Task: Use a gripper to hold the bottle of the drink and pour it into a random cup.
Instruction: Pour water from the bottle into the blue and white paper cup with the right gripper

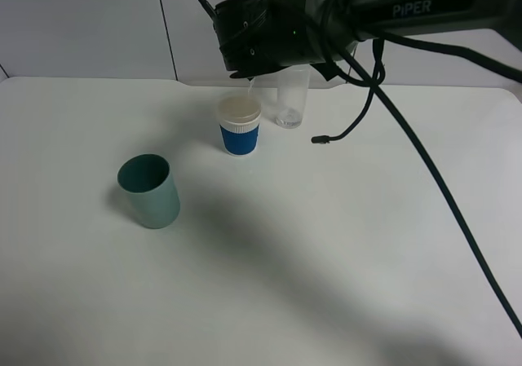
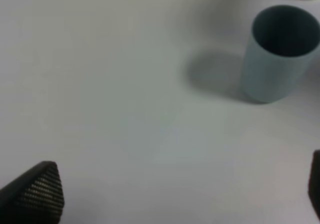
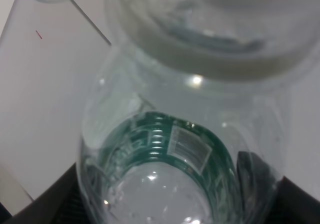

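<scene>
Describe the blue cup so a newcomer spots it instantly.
On the white table, look toward the far edge, under the black arm. The blue cup stands just left of the clear glass, beyond the grey-green cup. Only it has a blue body, white band and cream top.

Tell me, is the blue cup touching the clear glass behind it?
Apart. The exterior high view shows a strip of bare white table between the blue cup and the clear glass.
</scene>
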